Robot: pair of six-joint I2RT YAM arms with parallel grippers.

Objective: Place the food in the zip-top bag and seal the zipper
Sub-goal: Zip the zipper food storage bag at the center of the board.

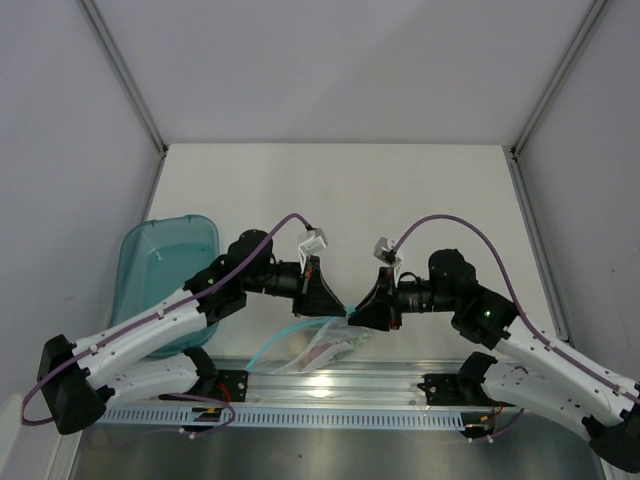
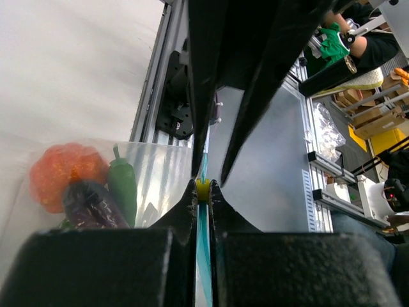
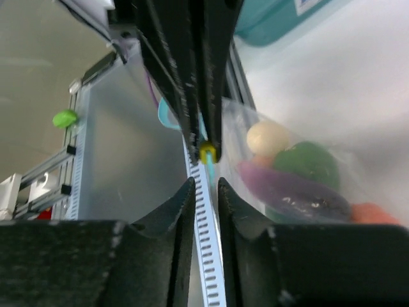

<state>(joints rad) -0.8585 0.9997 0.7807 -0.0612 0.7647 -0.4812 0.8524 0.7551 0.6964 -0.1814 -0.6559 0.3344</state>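
Left hand [image 2: 203,187] clamped, right hand [image 3: 205,184] slightly parted

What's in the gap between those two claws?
Only a short run of the light-blue zipper, beside its small yellow tab; the right wrist view shows it.

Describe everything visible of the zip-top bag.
Clear floppy plastic bag, held at the near edge of the table. Its blue zipper strip, with a yellow tab, is pinched in the shut left jaws; the right jaws stand slightly apart. Inside show an orange fruit, purple eggplant, green pepper and pale egg.
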